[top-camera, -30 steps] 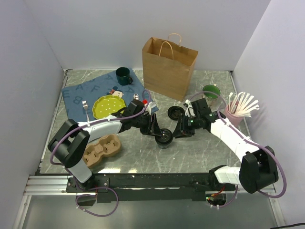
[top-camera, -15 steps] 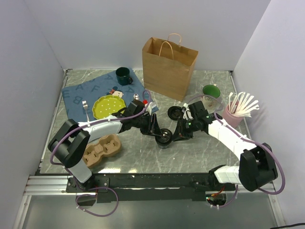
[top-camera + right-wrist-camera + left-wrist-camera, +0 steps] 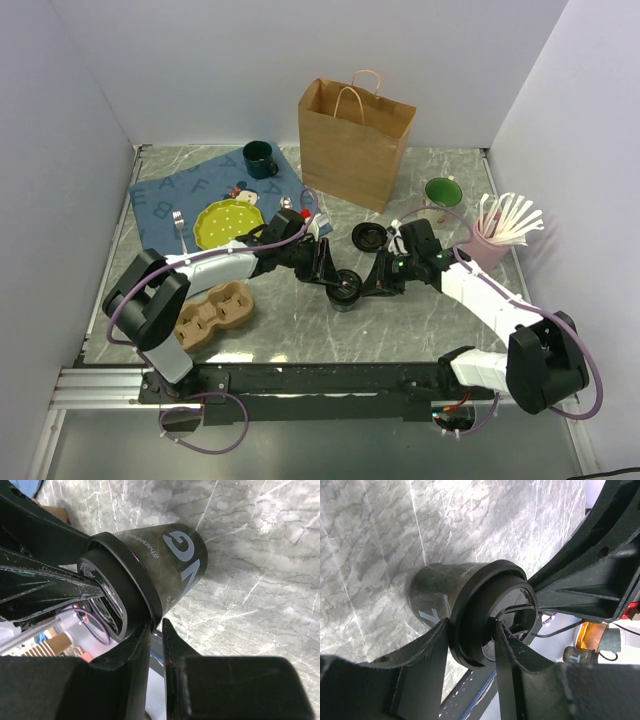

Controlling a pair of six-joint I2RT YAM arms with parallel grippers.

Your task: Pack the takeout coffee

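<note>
The grey marble table (image 3: 300, 335) carries the takeout coffee (image 3: 346, 289) near its middle, upright, between my two grippers. My left gripper (image 3: 470, 626) pinches the lid's rim, with one finger outside and one on top. My right gripper (image 3: 156, 626) has its fingers almost together at the opposite rim; whether it grips, I cannot tell. The brown paper bag (image 3: 352, 150) stands behind the cup with its mouth upward, so I judge the cup must rise and go away from me.

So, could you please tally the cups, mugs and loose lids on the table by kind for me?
takeout coffee: 1
mugs: 2, the dark green mug and the white mug with green inside
loose black lid: 1
pink cup holding pale sticks: 1
Total: 5
</note>
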